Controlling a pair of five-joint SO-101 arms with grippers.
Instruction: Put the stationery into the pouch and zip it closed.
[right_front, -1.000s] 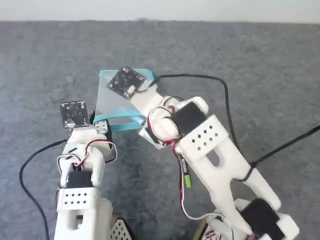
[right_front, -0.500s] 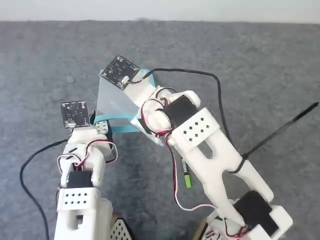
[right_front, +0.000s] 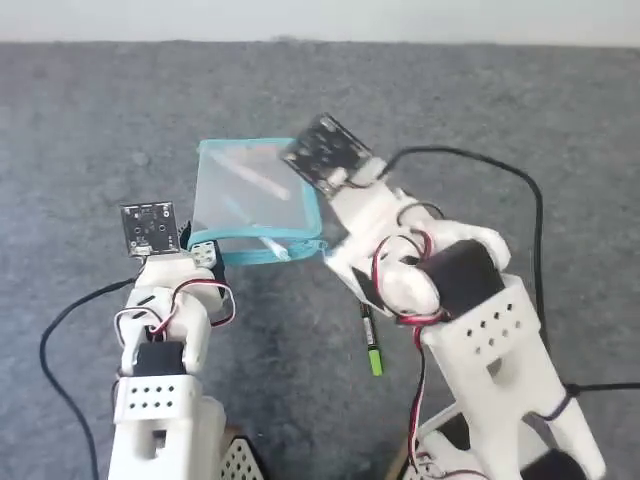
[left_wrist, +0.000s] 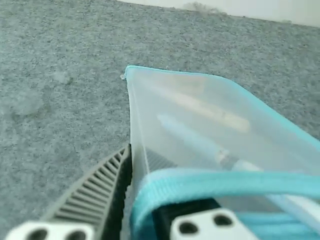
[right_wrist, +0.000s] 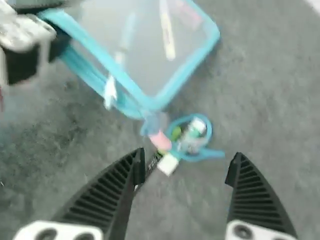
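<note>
In the high view, the flat translucent pouch with a turquoise zipper border (right_front: 250, 195) lies on the grey felt-like table (right_front: 520, 120), a little left of the frame's centre. The left gripper (left_wrist: 145, 185) is clenched on the zipper edge at the pouch's lower left corner. Through the plastic a cream pen (left_wrist: 210, 110) and a pale blue pen (left_wrist: 195, 137) are seen inside. The right gripper (right_wrist: 187, 156) is released, with jaws wide apart, and hovers above the turquoise cord loop with small charms (right_wrist: 190, 135) at the lower right corner of the pouch. A black pen with a green end (right_front: 371, 345) lies on the table below centre, outside the pouch.

The main danger, I think, is closing too early, because then the black pen would be left out. Also a thin white piece (right_wrist: 109, 92) crosses the zipper line. If this is a pen tip, the slider may jam on it. A strong pull on the loop could also drag the pouch out of the one-corner hold.
</note>
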